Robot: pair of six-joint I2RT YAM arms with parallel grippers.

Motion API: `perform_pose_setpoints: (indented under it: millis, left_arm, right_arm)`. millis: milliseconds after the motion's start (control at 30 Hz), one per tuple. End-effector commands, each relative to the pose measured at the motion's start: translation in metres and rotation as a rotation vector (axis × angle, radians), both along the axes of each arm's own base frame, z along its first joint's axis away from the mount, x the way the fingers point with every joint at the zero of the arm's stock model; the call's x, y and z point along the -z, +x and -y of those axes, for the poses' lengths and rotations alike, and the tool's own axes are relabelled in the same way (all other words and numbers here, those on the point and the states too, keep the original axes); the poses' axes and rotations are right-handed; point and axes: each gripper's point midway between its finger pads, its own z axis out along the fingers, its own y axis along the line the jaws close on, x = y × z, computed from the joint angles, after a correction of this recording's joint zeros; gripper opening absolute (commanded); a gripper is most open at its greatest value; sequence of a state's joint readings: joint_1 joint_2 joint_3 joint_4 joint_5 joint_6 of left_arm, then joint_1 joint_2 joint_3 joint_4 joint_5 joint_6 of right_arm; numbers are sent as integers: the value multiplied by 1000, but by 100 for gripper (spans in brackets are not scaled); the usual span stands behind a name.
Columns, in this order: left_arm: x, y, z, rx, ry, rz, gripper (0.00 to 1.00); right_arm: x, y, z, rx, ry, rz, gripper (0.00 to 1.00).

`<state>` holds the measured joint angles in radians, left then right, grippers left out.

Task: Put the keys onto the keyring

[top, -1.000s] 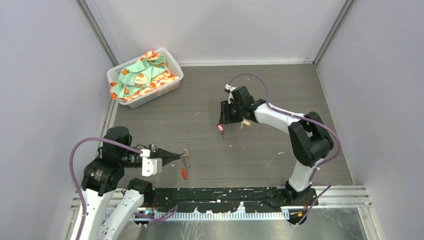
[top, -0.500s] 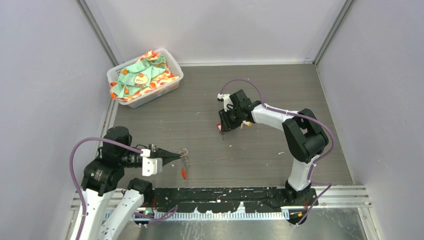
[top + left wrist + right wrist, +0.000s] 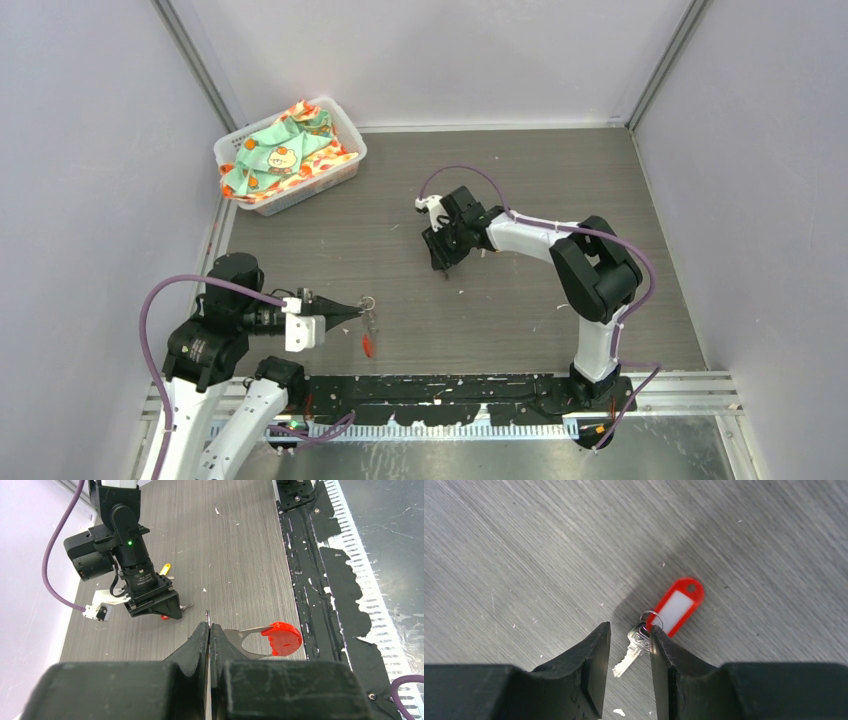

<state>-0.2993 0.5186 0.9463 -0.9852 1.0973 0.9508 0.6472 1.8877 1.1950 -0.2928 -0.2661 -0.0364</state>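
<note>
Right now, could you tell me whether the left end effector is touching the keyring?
Touching. The left wrist view shows the left end effector shut on the keyring, whose metal loop runs in between its closed fingertips.

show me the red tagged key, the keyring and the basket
red-tagged key (image 3: 675, 606), right wrist view, on the tag's white label
keyring (image 3: 282, 639), left wrist view, on its red crescent
basket (image 3: 300, 196), top external view, on its near white wall

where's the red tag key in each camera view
Right wrist: red tag key at centre, blade between the right pincer tips.
Left wrist: a red speck under that pincer, upper left.
Top: mid-table, hidden under that pincer.
Shared landmark: the right pincer.
</note>
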Motion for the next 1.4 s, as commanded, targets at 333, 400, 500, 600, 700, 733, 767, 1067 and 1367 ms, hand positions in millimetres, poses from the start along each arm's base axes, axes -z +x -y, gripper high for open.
perform_pose_setpoints:
  millis: [333,400,500,600,700,733,767,1067,1367]
  left_arm:
    - [-13,-1,1,11,-17,45,0]
    - [-13,-2,1,13,-19,45,0]
    - [-14,-2,1,12,-19,45,0]
    - [-14,-2,1,11,-19,48,0]
    - [-14,-1,1,9,-18,52,0]
    - [-14,-1,1,9,-18,50,0]
    - [-14,-1,1,8,-17,50,0]
    - [-14,-1,1,10,-18,48,0]
    - [-8,0,1,6,-16,11,0]
  right_arm:
    - [-18,27,-3,14,-12,115,38]
    - [-17,28,-3,17,-14,114,38]
    - [-16,29,-4,17,-14,114,37]
    - [-14,29,-4,13,-17,106,35]
    - [-10,28,-5,7,-22,98,33]
    - [-9,28,-5,7,-22,96,32]
    - [-8,28,-5,7,-23,93,31]
    - [-6,22,-3,10,-21,68,5]
    - [-59,-1,-14,-1,93,98,1]
